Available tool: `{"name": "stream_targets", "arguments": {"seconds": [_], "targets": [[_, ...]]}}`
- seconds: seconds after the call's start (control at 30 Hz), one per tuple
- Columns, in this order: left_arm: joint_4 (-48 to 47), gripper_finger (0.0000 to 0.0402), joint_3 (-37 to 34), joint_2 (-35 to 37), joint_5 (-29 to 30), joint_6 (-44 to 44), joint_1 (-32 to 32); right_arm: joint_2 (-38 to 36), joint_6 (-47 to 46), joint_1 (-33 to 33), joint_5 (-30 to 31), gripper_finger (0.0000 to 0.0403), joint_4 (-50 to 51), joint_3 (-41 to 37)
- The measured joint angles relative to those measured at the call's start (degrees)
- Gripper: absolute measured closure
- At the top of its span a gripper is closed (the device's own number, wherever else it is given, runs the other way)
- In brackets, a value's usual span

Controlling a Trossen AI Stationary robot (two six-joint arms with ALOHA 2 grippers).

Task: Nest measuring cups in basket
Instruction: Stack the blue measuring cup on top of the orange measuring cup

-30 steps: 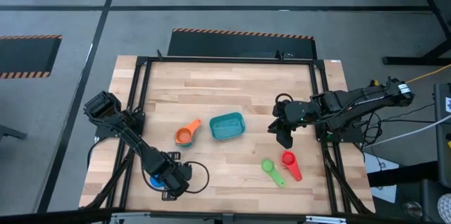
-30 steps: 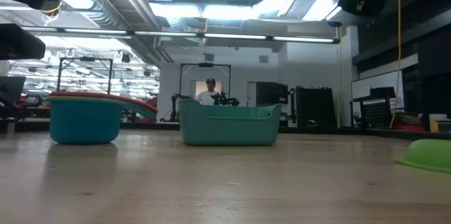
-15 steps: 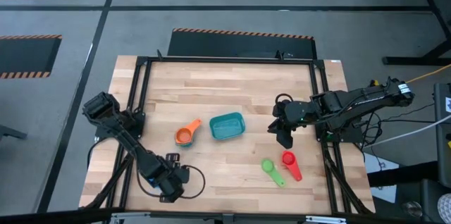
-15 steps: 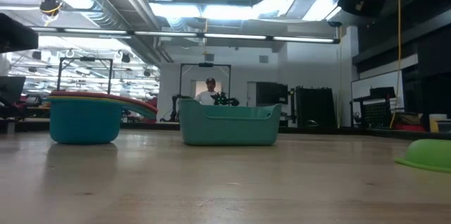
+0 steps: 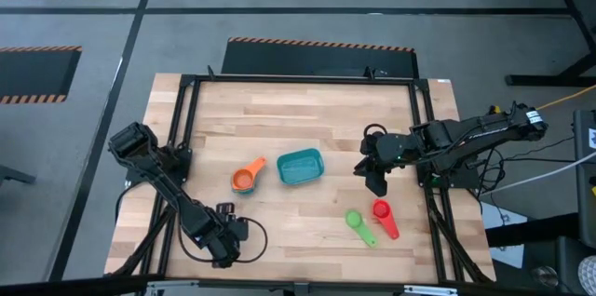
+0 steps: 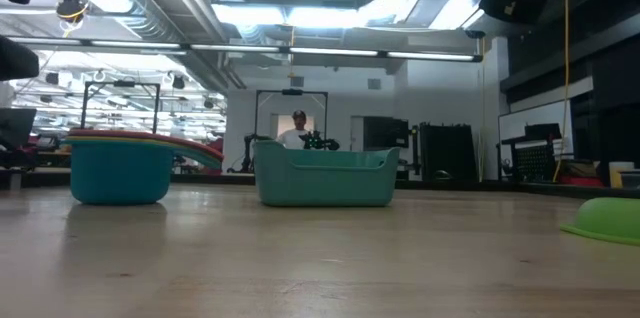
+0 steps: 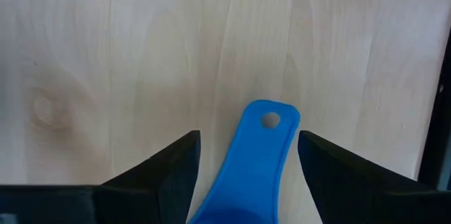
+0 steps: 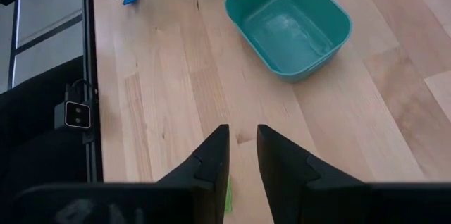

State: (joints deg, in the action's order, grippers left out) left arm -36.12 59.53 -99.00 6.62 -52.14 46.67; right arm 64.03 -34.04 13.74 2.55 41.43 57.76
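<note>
Measuring cups: dark blue cup (image 7: 254, 160) at table's 7 o'clock looks light, stiff, slick; grab flat handle; left gripper (image 7: 246, 146) jaws open astride it, right gripper (image 8: 241, 155) narrowly parted, empty.

Robotics lab: exposed ceiling ducts (image 6: 170, 3), hazard-striped floor mats (image 5: 321, 45), equipment racks (image 6: 445, 153).

Left hand (image 7: 248, 160) low, fingers spread, right hand (image 8: 240, 155) hovering, fingers near-closed

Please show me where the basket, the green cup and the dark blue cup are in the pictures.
basket (image 5: 300, 167): high view, on its inside floor.
green cup (image 5: 354, 218): high view, on its round bowl.
dark blue cup (image 7: 257, 153): left wrist view, on its flat handle, below the hole.
</note>
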Motion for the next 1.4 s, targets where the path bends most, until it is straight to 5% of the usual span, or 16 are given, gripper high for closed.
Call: {"name": "stream_targets", "arguments": {"seconds": [0.63,0.87,1.4], "targets": [[1.9,0.0169,0.4,-6.0,-2.4,0.2,1.3,0.0,0.0,0.0,0.0,0.0324,-0.1,0.0],[2.5,0.0169,0.1,-4.8,2.5,-0.1,1.5,0.0,0.1,0.0,0.3,0.0324,-0.1,0.0],[2.6,0.0180,0.1,-4.7,2.3,0.0,1.4,0.0,0.0,0.0,0.5,0.0324,-0.6,0.0]]}}
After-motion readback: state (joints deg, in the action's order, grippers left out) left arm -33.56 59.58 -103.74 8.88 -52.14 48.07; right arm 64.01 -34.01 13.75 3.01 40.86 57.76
